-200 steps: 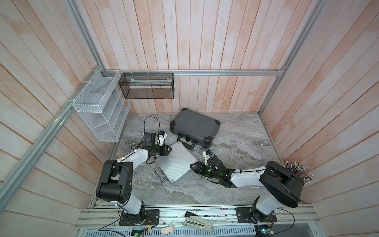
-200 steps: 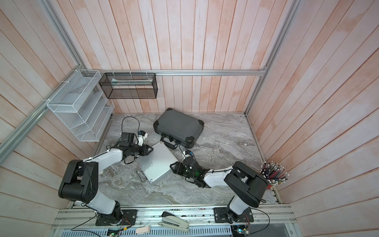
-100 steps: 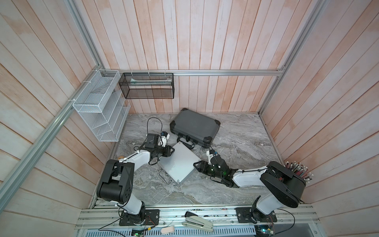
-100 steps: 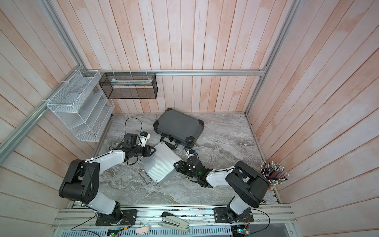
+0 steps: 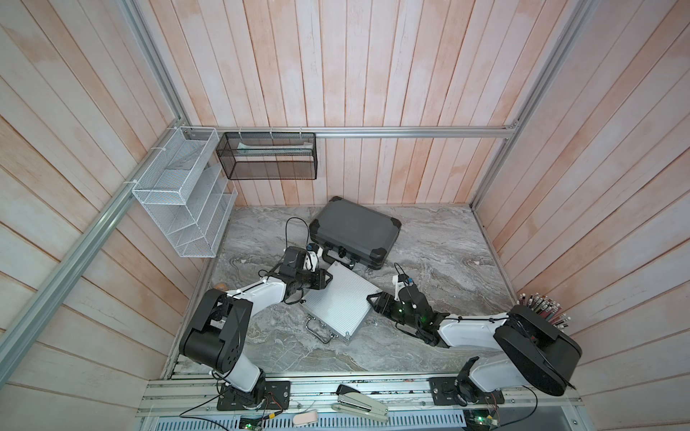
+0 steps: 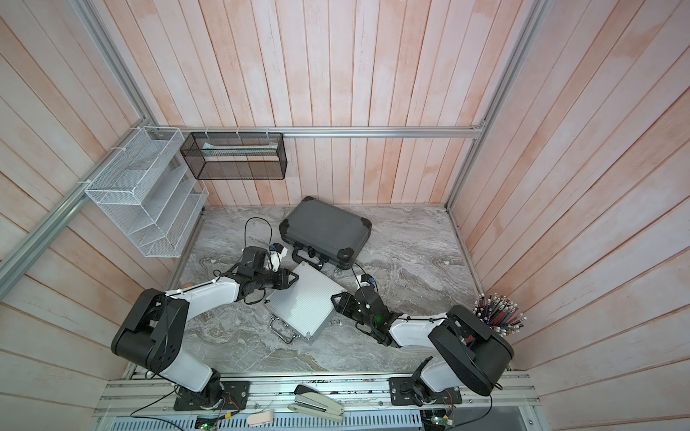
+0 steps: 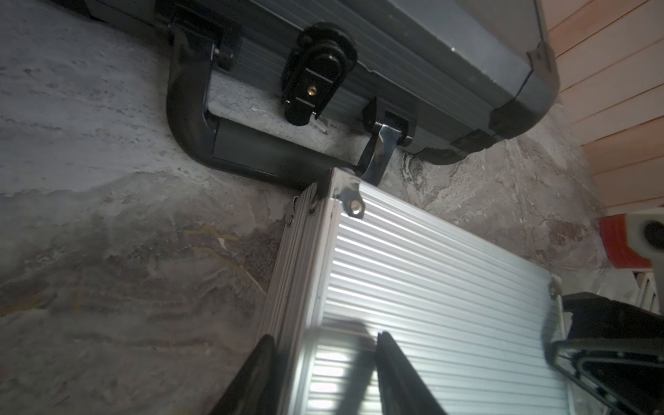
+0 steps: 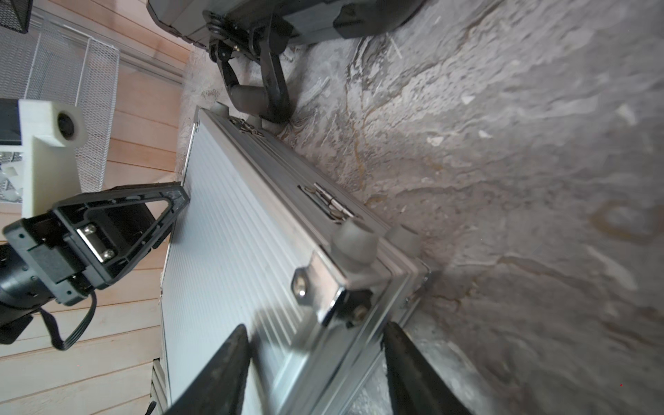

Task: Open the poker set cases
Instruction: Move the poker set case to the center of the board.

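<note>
1. Silver case [image 5: 341, 298], ribbed aluminium, lid shut. It lies askew at mid-table on the grey marble tabletop [image 5: 429, 253], between my two arms. Its metal handle [image 5: 317, 332] faces my bases. Its far corner sits just beside the black handle [image 7: 201, 136] of item 2. Whether it is lifted clear of the marble, I cannot tell.

2. Dark grey case [image 5: 354, 227], black corners, lid shut, flat near the back wall.

3. My left gripper [image 7: 325, 337] pinches the silver case's left edge, one finger over the ribbed lid and the other down its side wall.

4. My right gripper [image 8: 316, 328] pinches the corner on the hinge side, and the case's thickness fills the jaws.

5. Surroundings: white mesh basket [image 5: 183, 197] and black mesh basket [image 5: 267, 156] on the walls, pencil cup [image 5: 541, 308] on my right, and stapler [image 5: 362, 405] on the front rail.
</note>
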You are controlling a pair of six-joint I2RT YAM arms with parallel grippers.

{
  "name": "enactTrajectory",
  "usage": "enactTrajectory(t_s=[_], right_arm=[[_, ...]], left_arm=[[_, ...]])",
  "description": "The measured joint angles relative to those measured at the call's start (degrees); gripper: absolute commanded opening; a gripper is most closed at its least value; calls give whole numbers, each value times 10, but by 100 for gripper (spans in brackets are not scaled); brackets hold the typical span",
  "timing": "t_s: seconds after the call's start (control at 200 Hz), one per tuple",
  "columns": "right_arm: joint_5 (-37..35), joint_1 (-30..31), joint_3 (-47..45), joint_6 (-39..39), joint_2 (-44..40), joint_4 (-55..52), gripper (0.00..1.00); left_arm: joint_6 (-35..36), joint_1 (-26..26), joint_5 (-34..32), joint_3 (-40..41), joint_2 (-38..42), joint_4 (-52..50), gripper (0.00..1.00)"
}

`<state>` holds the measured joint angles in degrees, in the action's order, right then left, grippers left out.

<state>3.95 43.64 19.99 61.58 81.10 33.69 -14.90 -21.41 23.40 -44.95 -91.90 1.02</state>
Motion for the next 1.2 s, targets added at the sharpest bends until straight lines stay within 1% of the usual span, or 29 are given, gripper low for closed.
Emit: enactTrajectory(t_s=[0.28, 0.5, 0.825, 1.025, 1.2], right_arm=[[-2, -26, -25, -3, -36, -13, 60], [-11, -51, -54, -3, -80, -27, 60], [-29, -100, -83, -19, -152, -77, 61], [-32, -142, -106, -28, -202, -100, 62], [-23, -196, -108, -57, -231, -131, 62]], left_arm=[[-63, -49, -43, 1, -10, 40, 48], [-107, -91, -74, -8, -30, 72, 47], [-155, -136, -85, -36, -68, 107, 47], [-194, -172, -103, -51, -86, 122, 47], [-232, -196, -106, -61, -106, 149, 47]])
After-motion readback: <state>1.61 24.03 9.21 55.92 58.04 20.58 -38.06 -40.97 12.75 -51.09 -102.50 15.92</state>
